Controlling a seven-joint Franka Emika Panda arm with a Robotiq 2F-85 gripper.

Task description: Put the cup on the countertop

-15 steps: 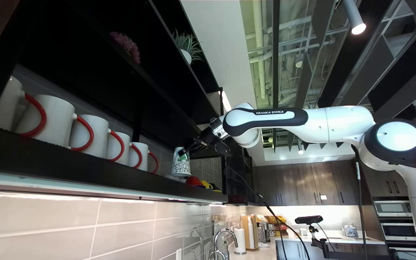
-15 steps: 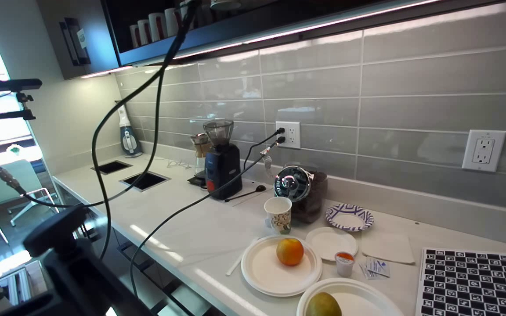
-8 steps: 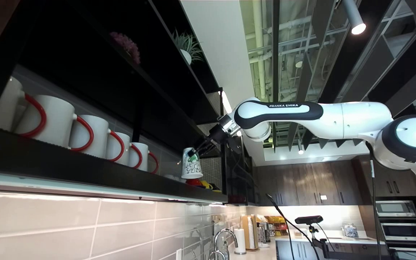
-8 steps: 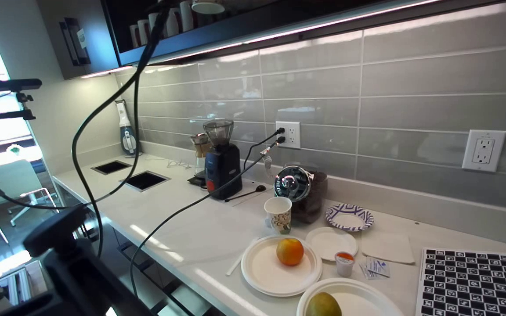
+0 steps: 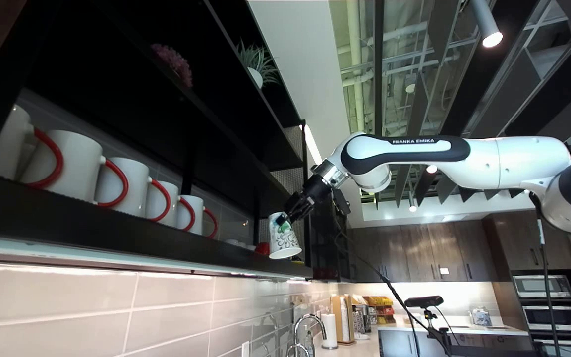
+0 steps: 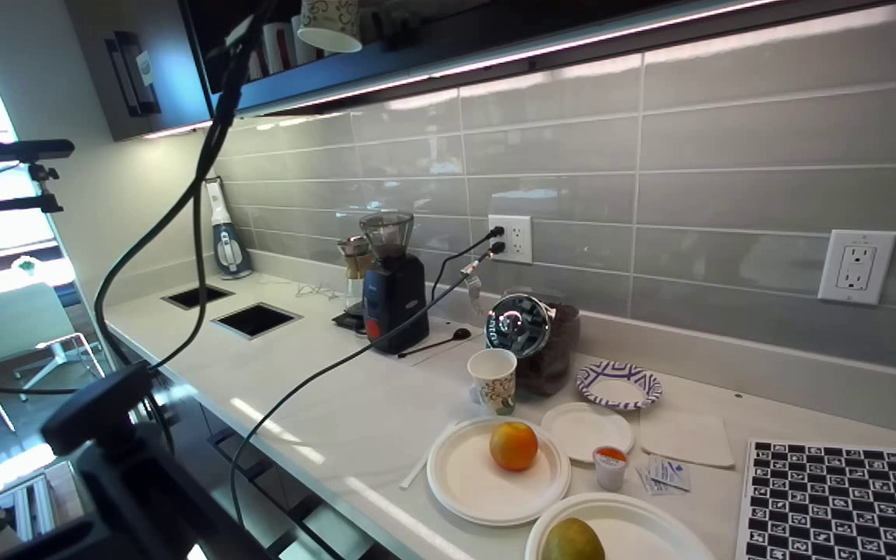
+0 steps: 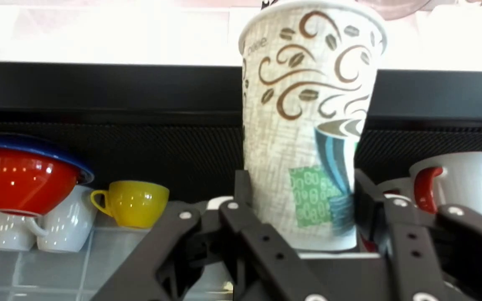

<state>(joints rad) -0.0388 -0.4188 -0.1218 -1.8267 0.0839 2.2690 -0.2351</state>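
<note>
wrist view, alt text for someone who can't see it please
The gripper holds a swirl-patterned paper cup at the centre. Beyond it, a yellow cup, a red cup and white mugs sit on a dark shelf.

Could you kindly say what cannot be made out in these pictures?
Held cup: base cut off by top edge, in an exterior view.
Green fruit: cut off by bottom edge, in an exterior view.
Packets: print too small, in an exterior view.
Red-handled mug: partly behind the hand, in the wrist view.

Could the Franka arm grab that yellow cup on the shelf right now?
Probably not: the gripper is closed on the paper cup, leaving no room to grasp the yellow cup, though the wrist view shows it uncovered.
</note>
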